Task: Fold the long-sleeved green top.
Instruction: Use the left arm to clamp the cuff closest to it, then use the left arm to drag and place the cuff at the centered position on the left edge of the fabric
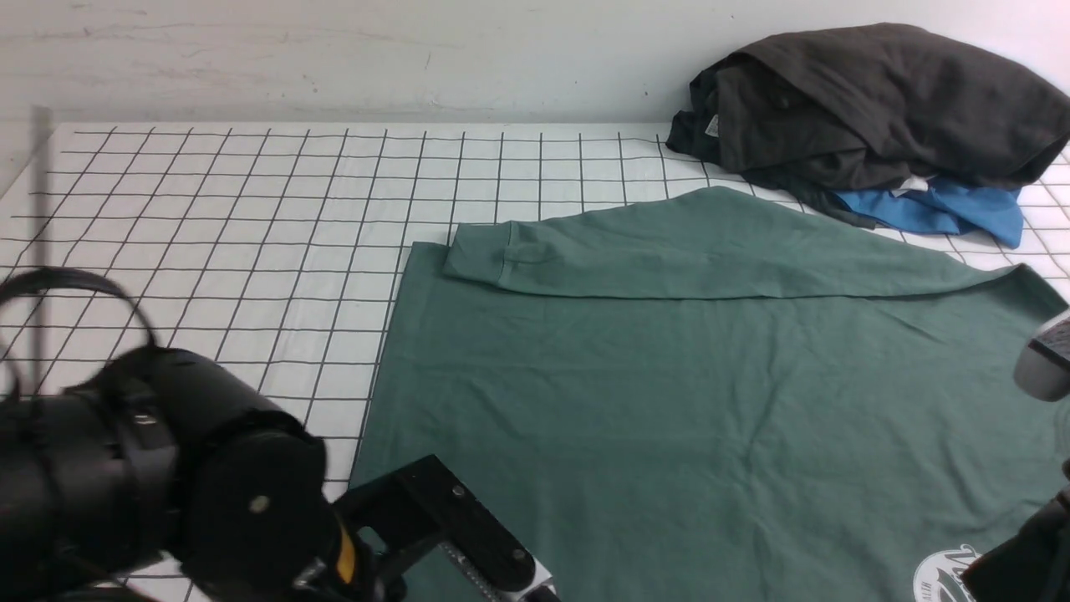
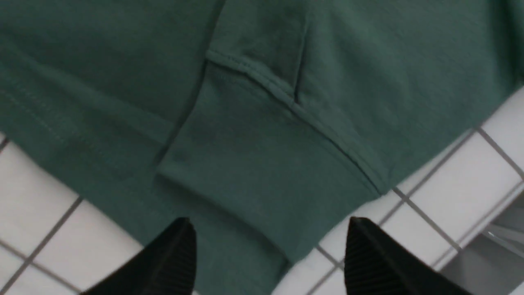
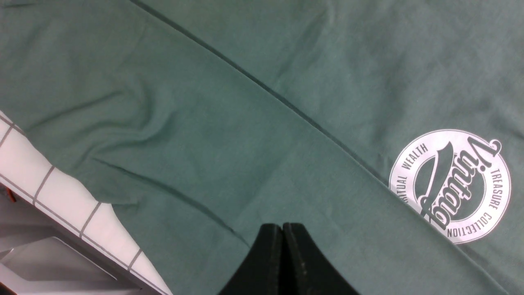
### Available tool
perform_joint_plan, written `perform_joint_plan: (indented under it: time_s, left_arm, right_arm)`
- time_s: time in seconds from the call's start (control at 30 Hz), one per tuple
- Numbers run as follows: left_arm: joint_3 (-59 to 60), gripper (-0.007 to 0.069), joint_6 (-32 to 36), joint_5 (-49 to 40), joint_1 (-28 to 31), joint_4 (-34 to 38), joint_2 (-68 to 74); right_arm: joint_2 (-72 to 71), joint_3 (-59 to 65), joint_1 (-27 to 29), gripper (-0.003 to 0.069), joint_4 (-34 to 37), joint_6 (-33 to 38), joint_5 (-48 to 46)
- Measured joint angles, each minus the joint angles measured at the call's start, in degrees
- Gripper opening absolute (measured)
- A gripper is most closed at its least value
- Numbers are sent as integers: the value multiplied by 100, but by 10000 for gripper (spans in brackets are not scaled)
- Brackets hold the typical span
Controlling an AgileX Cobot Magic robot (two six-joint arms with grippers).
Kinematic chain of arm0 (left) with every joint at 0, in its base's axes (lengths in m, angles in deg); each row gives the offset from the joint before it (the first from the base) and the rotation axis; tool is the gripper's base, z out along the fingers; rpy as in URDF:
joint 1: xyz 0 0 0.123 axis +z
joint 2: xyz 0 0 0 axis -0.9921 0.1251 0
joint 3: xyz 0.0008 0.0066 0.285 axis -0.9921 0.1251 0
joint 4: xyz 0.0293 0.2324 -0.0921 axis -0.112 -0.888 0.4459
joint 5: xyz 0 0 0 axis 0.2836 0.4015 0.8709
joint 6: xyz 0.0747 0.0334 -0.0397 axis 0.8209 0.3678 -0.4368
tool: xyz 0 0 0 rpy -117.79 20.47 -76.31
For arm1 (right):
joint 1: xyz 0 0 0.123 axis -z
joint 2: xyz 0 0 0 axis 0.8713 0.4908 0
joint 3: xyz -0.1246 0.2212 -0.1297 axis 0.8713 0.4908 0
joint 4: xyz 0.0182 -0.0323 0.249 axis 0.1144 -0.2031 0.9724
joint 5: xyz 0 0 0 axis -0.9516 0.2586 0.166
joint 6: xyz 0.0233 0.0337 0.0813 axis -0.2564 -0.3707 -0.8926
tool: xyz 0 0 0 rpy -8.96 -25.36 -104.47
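The top (image 1: 669, 401) is laid flat on the gridded table (image 1: 209, 217), a sleeve (image 1: 669, 251) folded across it, the left gripper (image 2: 270, 246) held with jaws apart over a cuff (image 2: 254, 180), the right gripper (image 3: 282, 233) with jaws together.

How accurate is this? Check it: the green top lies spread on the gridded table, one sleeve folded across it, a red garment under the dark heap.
Wrong colour: the garment under the dark heap is blue, not red; the front view shows it. The green top, folded sleeve and gridded table stand as said.
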Motion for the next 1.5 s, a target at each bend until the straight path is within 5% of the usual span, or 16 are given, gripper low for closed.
perform_joint_plan:
  time_s: [0.53, 0.8, 1.0, 1.33, 1.5]
  left_arm:
    - [-22, 491, -838, 701, -5, -845, 1139]
    - [-23, 272, -838, 695, -5, -480, 1152]
    - [-61, 38, -838, 706, -7, -423, 1001]
    - [-1318, 27, -320, -116, 73, -595, 462]
    - [-2279, 27, -13, -652, 573, -644, 715]
  right_arm:
    - [0, 0, 0, -14, -6, 5, 0]
    - [0, 0, 0, -14, -6, 17, 0]
    - [0, 0, 0, -14, -6, 17, 0]
    - [0, 0, 0, -14, -12, 17, 0]
    - [0, 0, 0, -14, -187, -14, 0]
